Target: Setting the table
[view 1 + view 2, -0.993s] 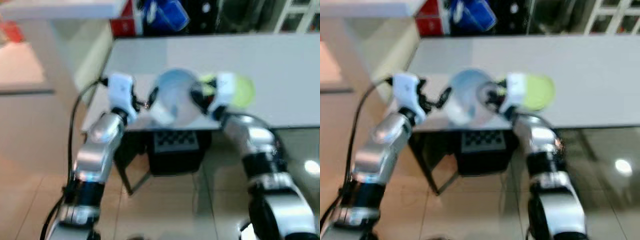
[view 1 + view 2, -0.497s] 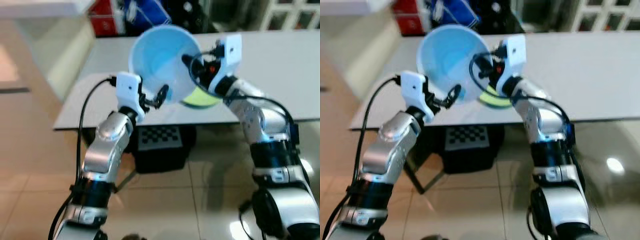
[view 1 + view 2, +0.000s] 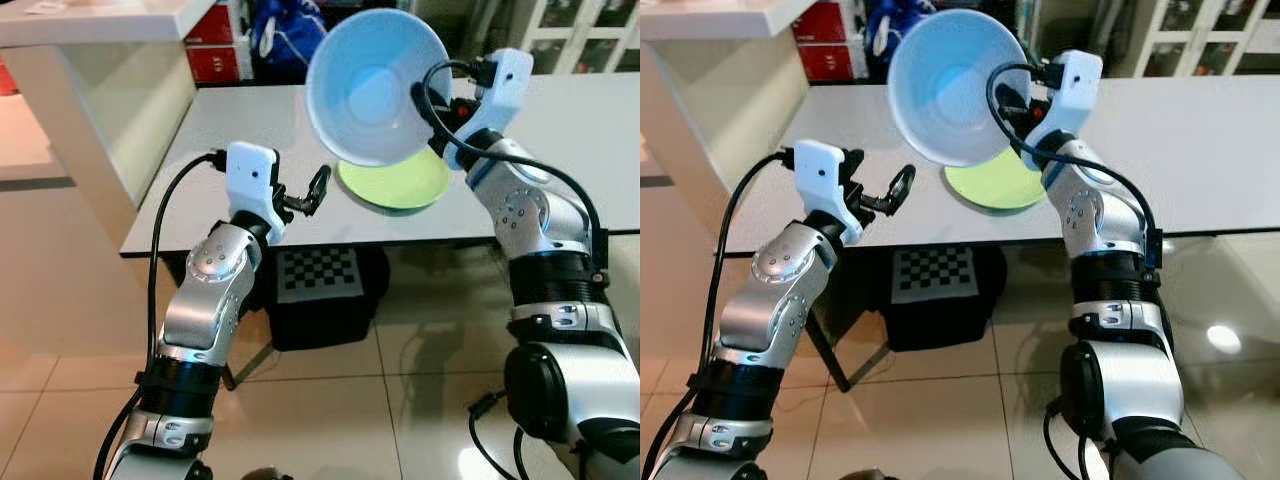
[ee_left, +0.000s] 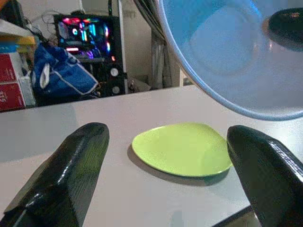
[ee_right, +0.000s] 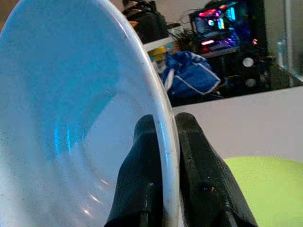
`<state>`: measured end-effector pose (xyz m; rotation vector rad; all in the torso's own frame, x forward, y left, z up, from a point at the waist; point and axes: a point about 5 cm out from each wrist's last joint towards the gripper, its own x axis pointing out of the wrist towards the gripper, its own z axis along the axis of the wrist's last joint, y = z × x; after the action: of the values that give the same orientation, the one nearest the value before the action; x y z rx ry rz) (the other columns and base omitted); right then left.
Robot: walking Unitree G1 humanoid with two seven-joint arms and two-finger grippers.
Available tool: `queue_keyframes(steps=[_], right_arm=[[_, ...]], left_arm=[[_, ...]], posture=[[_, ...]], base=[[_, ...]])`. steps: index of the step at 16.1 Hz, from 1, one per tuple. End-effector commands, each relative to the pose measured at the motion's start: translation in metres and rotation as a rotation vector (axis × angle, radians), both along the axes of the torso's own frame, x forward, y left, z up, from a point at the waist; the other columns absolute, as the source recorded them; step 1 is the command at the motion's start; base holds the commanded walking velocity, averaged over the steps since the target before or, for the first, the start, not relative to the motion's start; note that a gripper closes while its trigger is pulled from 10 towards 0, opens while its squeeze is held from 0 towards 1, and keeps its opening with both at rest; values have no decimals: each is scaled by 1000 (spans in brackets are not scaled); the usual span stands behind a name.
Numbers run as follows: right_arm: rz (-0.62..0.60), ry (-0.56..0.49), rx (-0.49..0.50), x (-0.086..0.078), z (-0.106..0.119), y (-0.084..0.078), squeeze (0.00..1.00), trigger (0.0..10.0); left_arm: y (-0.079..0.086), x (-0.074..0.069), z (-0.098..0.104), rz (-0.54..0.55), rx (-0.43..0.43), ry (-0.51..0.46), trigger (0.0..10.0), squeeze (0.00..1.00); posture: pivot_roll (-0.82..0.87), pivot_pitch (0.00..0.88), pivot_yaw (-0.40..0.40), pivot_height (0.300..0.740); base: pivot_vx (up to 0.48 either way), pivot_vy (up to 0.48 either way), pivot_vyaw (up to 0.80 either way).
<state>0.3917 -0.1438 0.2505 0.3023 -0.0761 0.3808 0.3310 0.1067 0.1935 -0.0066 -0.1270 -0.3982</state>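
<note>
Right end effector [image 5: 163, 142] pinching blue bowl [image 3: 375, 85] rim, left end effector [image 3: 312, 192] spread, empty

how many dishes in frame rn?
2. A blue bowl held up, tilted, in the right gripper, pinched at its rim. A green plate lies on the table below it. The bowl may hide more.

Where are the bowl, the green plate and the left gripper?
bowl [image 3: 372, 90], left eye view, inner wall.
green plate [image 4: 182, 149], left wrist view, middle of its top.
left gripper [image 3: 312, 192], left eye view, between its fingertips.
</note>
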Motion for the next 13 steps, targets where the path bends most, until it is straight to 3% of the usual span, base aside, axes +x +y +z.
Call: queue_keyframes(steps=[1, 5, 8, 11, 13], right_arm=[[-3, -23, 8, -1, 4, 1, 0, 10000], [-30, 20, -20, 3, -9, -4, 0, 10000], [36, -16, -54, 1, 0, 7, 0, 10000], [41, -19, -55, 2, 0, 8, 0, 10000], [39, 4, -45, 2, -4, 8, 0, 10000]], left_arm=[[4, 1, -4, 23, 13, 23, 10000, 0], [5, 3, -4, 33, 23, 30, 10000, 0], [2, 3, -5, 13, 16, 42, 10000, 0], [2, 1, -5, 16, 28, 25, 10000, 0], [1, 0, -5, 9, 33, 28, 10000, 0]], posture=[[44, 0, 50, 740], [40, 0, 53, 740], [37, 0, 52, 740], [42, 0, 47, 740], [44, 0, 48, 740]], base=[[469, 0, 0], [469, 0, 0], [457, 0, 0], [454, 0, 0], [0, 0, 0]])
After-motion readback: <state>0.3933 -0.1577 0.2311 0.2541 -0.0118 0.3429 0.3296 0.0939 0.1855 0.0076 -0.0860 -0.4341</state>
